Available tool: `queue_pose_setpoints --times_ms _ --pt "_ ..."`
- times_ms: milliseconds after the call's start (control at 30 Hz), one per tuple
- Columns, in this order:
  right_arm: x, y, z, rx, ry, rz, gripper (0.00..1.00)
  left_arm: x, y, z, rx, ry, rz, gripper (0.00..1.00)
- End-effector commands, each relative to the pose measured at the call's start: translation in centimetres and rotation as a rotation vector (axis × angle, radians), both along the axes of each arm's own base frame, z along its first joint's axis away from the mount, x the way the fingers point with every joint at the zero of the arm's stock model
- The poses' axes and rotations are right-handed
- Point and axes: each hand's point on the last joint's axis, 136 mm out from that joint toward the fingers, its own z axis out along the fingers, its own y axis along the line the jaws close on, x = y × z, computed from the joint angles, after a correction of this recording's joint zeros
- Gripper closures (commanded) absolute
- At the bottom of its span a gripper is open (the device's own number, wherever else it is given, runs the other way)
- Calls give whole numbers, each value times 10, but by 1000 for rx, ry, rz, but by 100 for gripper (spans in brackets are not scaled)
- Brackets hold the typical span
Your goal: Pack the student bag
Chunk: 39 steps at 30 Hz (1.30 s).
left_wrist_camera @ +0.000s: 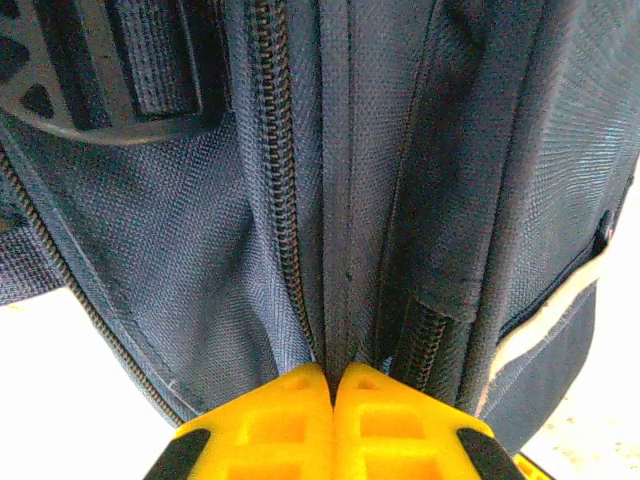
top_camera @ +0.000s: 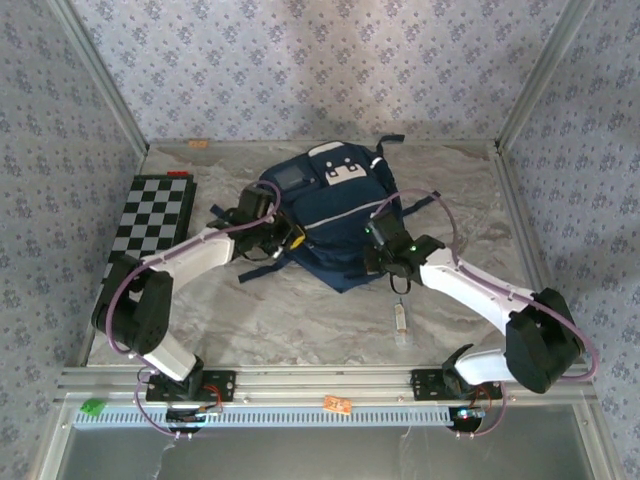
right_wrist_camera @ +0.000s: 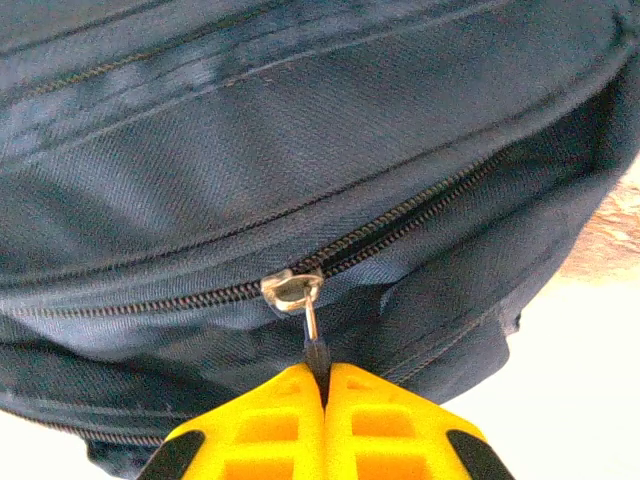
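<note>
Top view: the student bag [top_camera: 335, 215] lies flat at mid-frame, its long axis near vertical and its white-patched top toward the upper edge. The left gripper [top_camera: 283, 238] is at its left side, the right gripper [top_camera: 380, 255] at its lower right.
Left wrist: yellow fingers [left_wrist_camera: 270, 420] pinch a fold of the bag's fabric at bottom centre.
Right wrist: fingers [right_wrist_camera: 270, 420] clamp the zipper pull [right_wrist_camera: 313, 335].

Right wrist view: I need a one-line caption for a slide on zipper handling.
Right tool shut on the metal zipper pull of the navy student bag.
</note>
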Motion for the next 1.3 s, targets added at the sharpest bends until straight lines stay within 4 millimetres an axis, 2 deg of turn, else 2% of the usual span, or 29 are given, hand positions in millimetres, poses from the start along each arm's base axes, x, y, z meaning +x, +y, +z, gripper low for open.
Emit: queue_pose_setpoints --times_ms 0,67,167,267,367,500,567,633,700,900,1033,1167,1267 --pt "-27 15 -7 -52 53 81 100 27 42 17 114 -95 -26 100" --pt "-33 51 -4 26 60 133 100 43 56 25 110 -135 -50 100" --pt "-29 90 6 75 24 156 100 63 75 20 132 -117 -67 100" --pt "-17 103 10 102 16 116 100 65 78 23 86 -118 -71 86" --pt "-12 107 9 111 4 106 100 45 76 29 41 -112 -41 64" --pt "-14 110 5 109 13 119 100 7 75 26 -35 -59 89 54" --pt "-14 110 4 117 14 124 100 -12 61 24 -66 -34 131 50" --pt "-14 112 3 124 16 131 100 -25 48 15 -81 20 170 48" --pt "-14 114 3 128 18 139 100 -28 38 7 -100 48 223 48" --pt "-13 115 2 131 20 146 100 -19 17 4 -69 54 277 48" --pt "-10 117 -2 139 21 148 100 -15 12 -8 -24 78 324 48" --pt "-7 117 -4 136 15 148 100 -10 8 -16 4 85 361 59" --pt "-3 117 -4 116 9 149 100 -6 10 -17 46 84 368 74"
